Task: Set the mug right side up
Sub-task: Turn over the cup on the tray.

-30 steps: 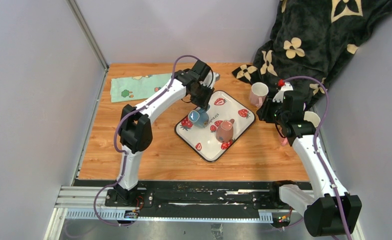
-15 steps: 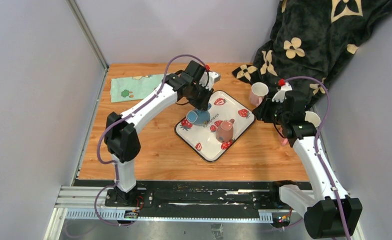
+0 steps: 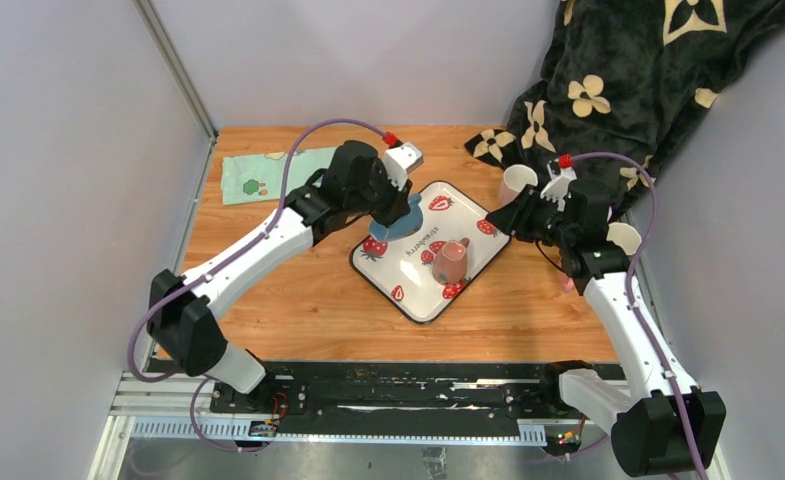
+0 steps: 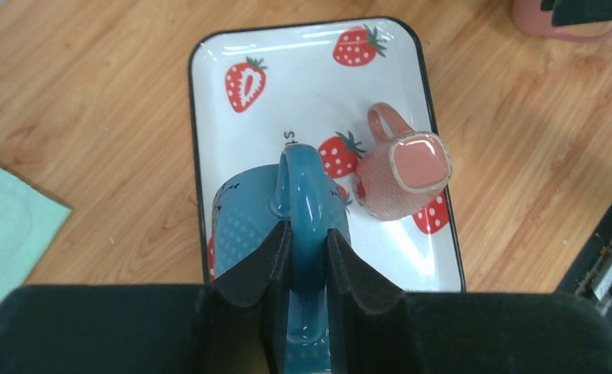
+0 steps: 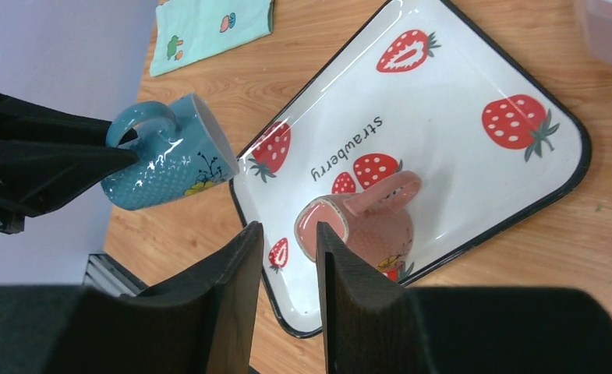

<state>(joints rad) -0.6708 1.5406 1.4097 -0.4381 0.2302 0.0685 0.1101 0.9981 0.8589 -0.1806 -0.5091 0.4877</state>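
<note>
Strawberry-print tray [image 5: 458,179], mid-table, bears a pink mug [image 4: 400,175] standing inverted, base up. At the tray's left corner the left gripper [image 4: 306,238] pinches the handle of the blue mug [image 5: 170,160], which hangs clear of the tray, tipped onto its side. The right gripper [image 5: 287,230] hovers by the tray's right edge, jaws a narrow gap apart, holding nothing. Farther back: green cloth [image 3: 263,175] at left, flowered dark blanket [image 3: 628,70] at right.
</note>
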